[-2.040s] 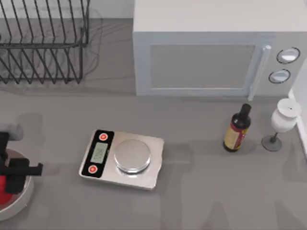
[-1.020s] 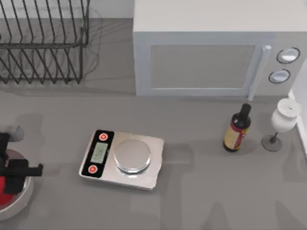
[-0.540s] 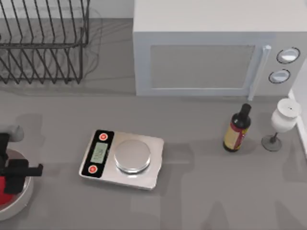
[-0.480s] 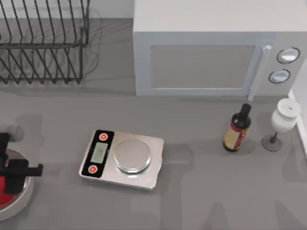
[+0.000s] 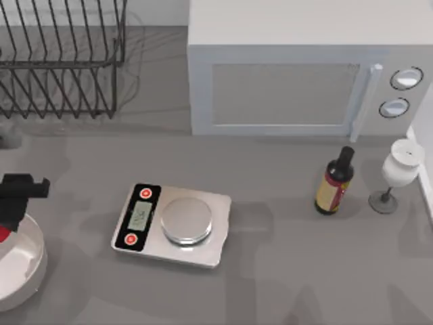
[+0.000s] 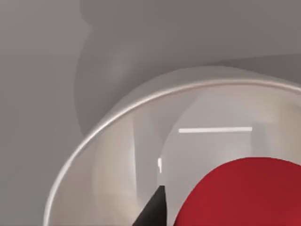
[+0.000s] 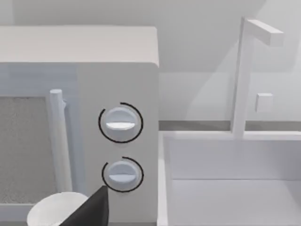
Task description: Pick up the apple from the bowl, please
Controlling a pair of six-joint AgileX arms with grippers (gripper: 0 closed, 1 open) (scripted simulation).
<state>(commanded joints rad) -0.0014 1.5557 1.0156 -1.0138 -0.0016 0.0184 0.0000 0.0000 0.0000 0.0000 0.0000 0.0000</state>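
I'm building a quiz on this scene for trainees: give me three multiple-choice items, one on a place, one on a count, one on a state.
1. Where is the apple?
A. On the scale's plate
B. At the left gripper, above the bowl
C. Beside the bottle

2. How many red buttons are on the scale?
A. One
B. Two
C. Four

3. How is the microwave's door?
A. Shut
B. Ajar
C. Wide open

Answers:
1 B: the apple sits by the left gripper, over the bowl at the table's left edge.
2 B: the scale shows two red buttons on its black panel.
3 A: the microwave has its door flush with its front.

The right gripper is parked near the microwave's dials.
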